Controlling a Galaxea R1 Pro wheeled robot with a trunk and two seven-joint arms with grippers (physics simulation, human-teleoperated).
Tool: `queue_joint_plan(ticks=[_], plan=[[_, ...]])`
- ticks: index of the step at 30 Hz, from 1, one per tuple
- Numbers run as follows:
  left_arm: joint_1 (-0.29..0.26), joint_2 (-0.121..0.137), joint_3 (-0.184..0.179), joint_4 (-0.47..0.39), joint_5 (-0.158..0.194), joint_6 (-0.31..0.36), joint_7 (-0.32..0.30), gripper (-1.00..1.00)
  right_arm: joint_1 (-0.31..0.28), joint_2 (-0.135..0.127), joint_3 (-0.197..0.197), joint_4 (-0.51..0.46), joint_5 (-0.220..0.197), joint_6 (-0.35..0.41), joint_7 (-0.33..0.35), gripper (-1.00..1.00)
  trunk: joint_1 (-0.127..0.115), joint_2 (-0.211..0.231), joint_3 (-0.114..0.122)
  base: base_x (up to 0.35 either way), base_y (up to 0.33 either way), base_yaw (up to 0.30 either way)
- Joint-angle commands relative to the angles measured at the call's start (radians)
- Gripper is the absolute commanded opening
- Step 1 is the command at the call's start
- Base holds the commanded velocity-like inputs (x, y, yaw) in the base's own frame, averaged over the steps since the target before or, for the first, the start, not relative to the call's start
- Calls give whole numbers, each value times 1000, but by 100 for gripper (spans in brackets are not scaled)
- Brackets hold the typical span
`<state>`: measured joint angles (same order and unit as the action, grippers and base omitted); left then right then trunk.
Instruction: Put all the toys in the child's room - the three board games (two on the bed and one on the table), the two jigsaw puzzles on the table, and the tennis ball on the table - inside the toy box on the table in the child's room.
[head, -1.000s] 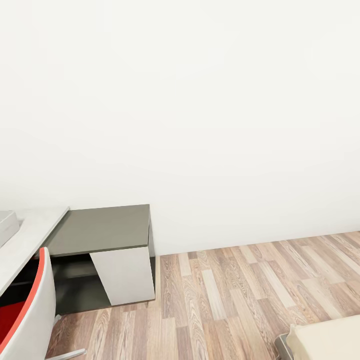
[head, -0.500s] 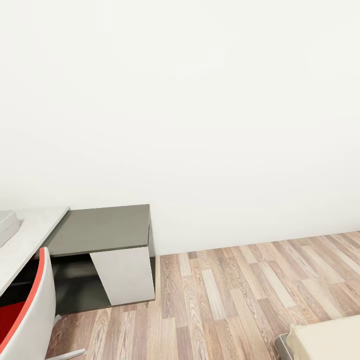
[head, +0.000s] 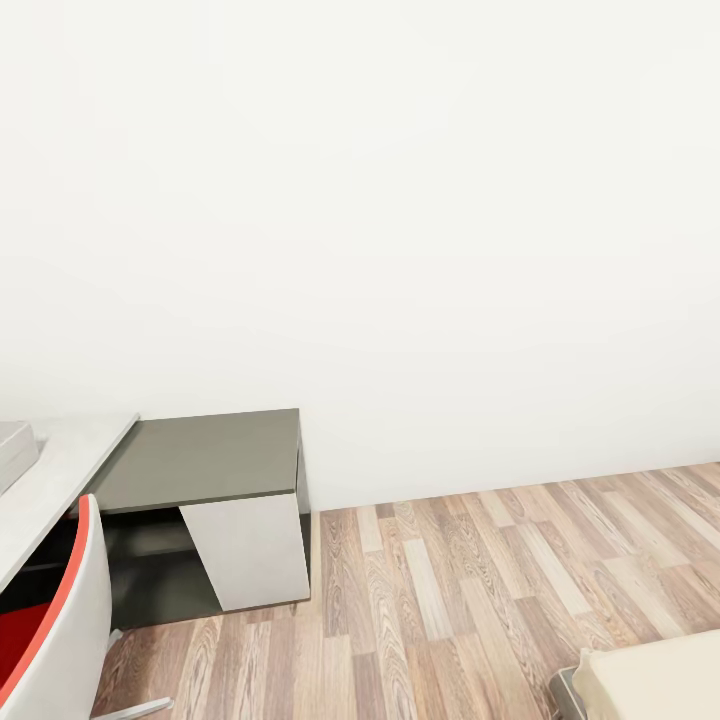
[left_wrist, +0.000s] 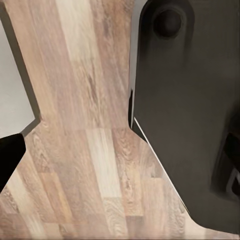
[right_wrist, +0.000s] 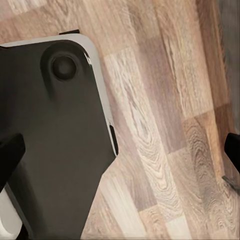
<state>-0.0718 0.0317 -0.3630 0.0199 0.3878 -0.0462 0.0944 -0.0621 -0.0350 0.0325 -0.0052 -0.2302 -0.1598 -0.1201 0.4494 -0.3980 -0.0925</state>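
From my head, a blank white wall (head: 400, 200) faces me. The surface (head: 200, 455) sits low to my left, the toy box (head: 15, 450) just at its edge, a red-and-white chair (head: 50, 620) before it; a bed (head: 650, 680) corner lies low right.

My left hand (left_wrist: 75, 145) hangs over plank floor (left_wrist: 90, 150) beside my dark base (left_wrist: 190, 115); both fingertips show, at opposite edges, so it is spread wide.

My right hand (right_wrist: 122, 150) spreads wide and holds nothing, with the floor beneath.

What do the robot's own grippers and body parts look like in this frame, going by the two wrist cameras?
Little of them shows. In the left wrist view, black fingertips poke in at both edges, the right one against the dark base. In the right wrist view, black fingertips appear at both edges. Each wrist view also has a large matte dark grey, round-cornered base panel with a round boss; in the right one it is white-rimmed. No cables or markings visible.
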Motion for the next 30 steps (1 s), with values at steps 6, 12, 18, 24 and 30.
queue_joint_plan(ticks=[6, 12, 18, 24, 30], plan=[[0, 3, -8, -10, 2, -10, 1, 100, 2, 10, 2, 1, -9, -12, -1, 100, 1, -2, -2, 0, 0, 0], [-2, 2, -8, -31, 1, -10, 1, 100, 2, 18, 1, 1, -13, -15, -1, 100, 1, -2, -2, 0, 0, 0], [-2, -1, -7, -35, 3, -10, 1, 100, 2, 13, 1, 1, -14, -12, 0, 100, 1, -2, -2, 0, 0, 0], [-2, 1, -6, -36, 2, -11, 1, 100, 2, 5, 1, 1, -12, -12, 0, 100, 1, -2, -2, 0, 0, 0], [-2, 2, -7, -37, 1, -11, 1, 100, 2, 13, 1, 1, -12, -13, 0, 100, 1, -2, -2, 0, 0, 0]])
